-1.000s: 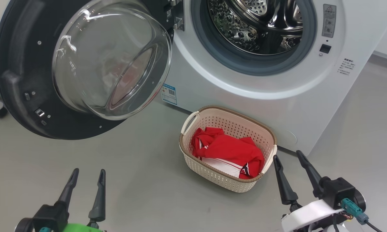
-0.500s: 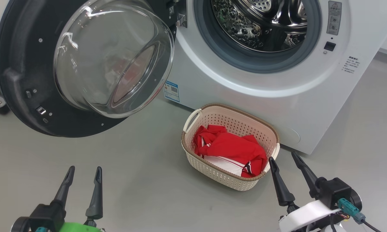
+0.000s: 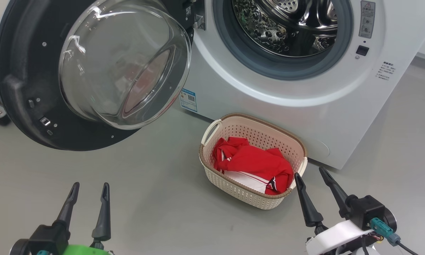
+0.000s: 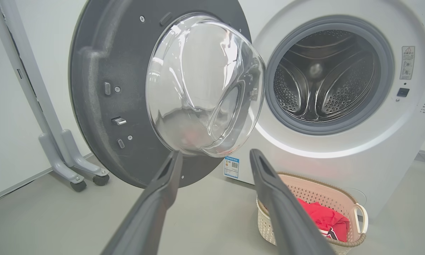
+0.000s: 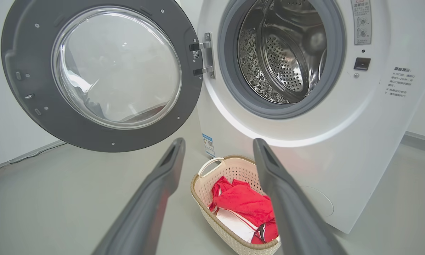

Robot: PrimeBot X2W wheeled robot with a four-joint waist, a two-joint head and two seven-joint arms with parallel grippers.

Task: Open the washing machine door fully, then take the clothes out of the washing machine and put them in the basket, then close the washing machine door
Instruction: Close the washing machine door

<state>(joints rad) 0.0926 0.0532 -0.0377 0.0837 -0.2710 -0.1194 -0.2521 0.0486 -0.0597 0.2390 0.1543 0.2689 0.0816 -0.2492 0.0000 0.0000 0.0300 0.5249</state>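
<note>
Head view: the washing machine [image 3: 287, 117] stands on the grey floor [image 3: 156, 198]. Its round mouth is uncovered, so the perforated steel drum [image 3: 287, 24] is seen inside. The washing machine door [image 3: 24, 71] is swung wide open to the left of the washing machine, and its bulging glass window [image 3: 124, 63] is turned toward the camera. The basket [image 3: 262, 119] sits on the floor just in front of the washing machine, below the mouth and near the white front panel. The clothes [image 3: 258, 163] lie crumpled inside the basket, red with a white part and thin stripes. The left tool [image 3: 91, 185] is released, with nothing between its two fingers. It hovers over the floor in front of the washing machine, below the open door and well apart from it. The right tool [image 3: 309, 172] is also released and grasps nothing. It is in front of the washing machine, and one fingertip is just beside the end of the basket. I cannot tell if it touches the basket.
</note>
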